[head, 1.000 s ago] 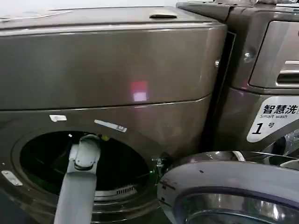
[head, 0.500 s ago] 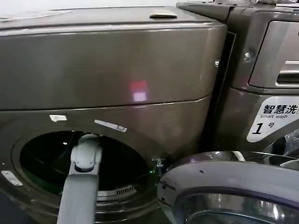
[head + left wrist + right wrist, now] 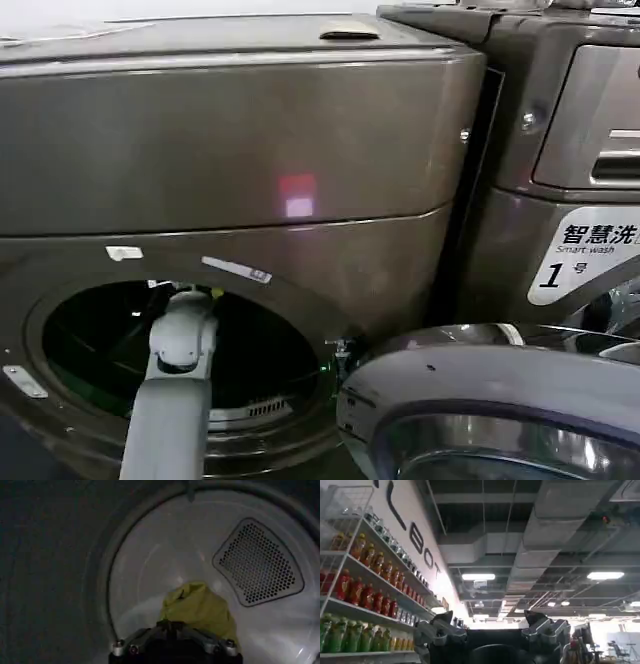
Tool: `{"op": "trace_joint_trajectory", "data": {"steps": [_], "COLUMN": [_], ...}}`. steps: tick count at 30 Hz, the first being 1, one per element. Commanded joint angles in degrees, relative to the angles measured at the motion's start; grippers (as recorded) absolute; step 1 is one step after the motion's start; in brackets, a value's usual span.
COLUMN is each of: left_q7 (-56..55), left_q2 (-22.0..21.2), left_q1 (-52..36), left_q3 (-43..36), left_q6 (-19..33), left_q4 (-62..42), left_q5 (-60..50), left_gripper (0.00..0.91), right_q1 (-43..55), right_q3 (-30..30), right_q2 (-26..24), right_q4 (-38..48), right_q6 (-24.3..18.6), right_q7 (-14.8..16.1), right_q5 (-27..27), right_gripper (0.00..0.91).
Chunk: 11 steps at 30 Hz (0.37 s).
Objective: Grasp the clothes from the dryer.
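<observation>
Dryer [image 3: 230, 150] fills left of scene, porthole open. Left arm reaches through the porthole, wrist up near its top rim. Yellow-green cloth [image 3: 200, 607] hangs at the left gripper [image 3: 172, 630], drum back wall beyond; can't tell if jaws pinch it. Right gripper [image 3: 492, 630] parked, spread, pointing at ceiling.

The dryer [image 3: 240, 150] has its round opening [image 3: 100, 340] uncovered, and the left arm [image 3: 172, 400] already passes through it, taking the middle and leaving dark room on both sides. The open door [image 3: 480, 400] juts out beside the opening on the right. Inside, the drum [image 3: 165, 550] is roomy; a yellow-green cloth [image 3: 200, 607] lies just ahead of the left tool [image 3: 172, 630].
</observation>
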State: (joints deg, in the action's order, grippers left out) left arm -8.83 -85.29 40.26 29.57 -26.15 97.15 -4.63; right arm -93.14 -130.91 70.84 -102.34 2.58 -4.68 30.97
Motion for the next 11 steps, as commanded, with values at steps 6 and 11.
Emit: {"op": "trace_joint_trajectory", "data": {"steps": [6, 11], "left_q7": [0.15, 0.61], "left_q2": [0.06, 0.07], "left_q1": [0.20, 0.02], "left_q3": [-0.04, -0.17], "left_q6": [0.09, 0.13], "left_q4": [-0.01, -0.12], "left_q5": [2.05, 1.93], "left_gripper": [0.000, 0.000], "right_q1": [-0.21, -0.50], "right_q3": [-0.88, -1.36], "right_q2": [-0.09, -0.04], "right_q4": [-0.80, -0.07], "right_q6": [2.10, 2.07], "right_q7": [-0.86, -0.98], "right_q5": [-0.58, -0.57], "right_gripper": [0.907, 0.907]}}
